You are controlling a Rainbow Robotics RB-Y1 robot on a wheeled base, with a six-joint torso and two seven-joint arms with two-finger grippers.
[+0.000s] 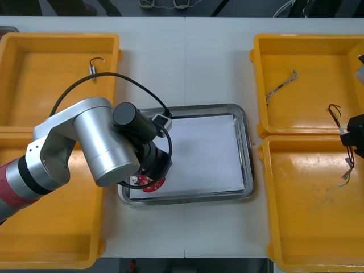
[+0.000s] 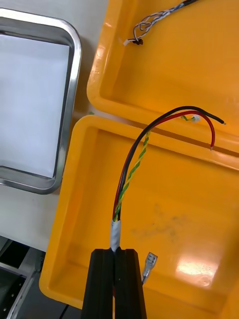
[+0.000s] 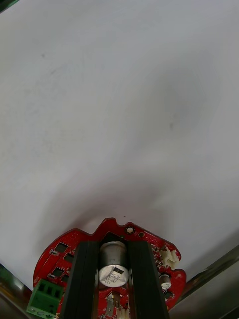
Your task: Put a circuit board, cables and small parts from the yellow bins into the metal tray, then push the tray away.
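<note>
- The circuit board (image 3: 55, 259) sits at the near left corner of the metal tray (image 1: 245, 170), being let go by the left tool (image 3: 114, 249).
- The red and yellow cable (image 2: 133, 167) is pinched in the right tool (image 2: 117, 255) above a yellow bin (image 2: 189, 209).
- By my judgement, the small parts and the push are left.
- The left arm (image 1: 74, 148) bends inward over the table (image 1: 187, 62).

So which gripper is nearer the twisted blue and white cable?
Right. The right gripper hangs over the adjoining yellow bin; the left gripper is letting go of a round red circuit board on the metal tray.
</note>
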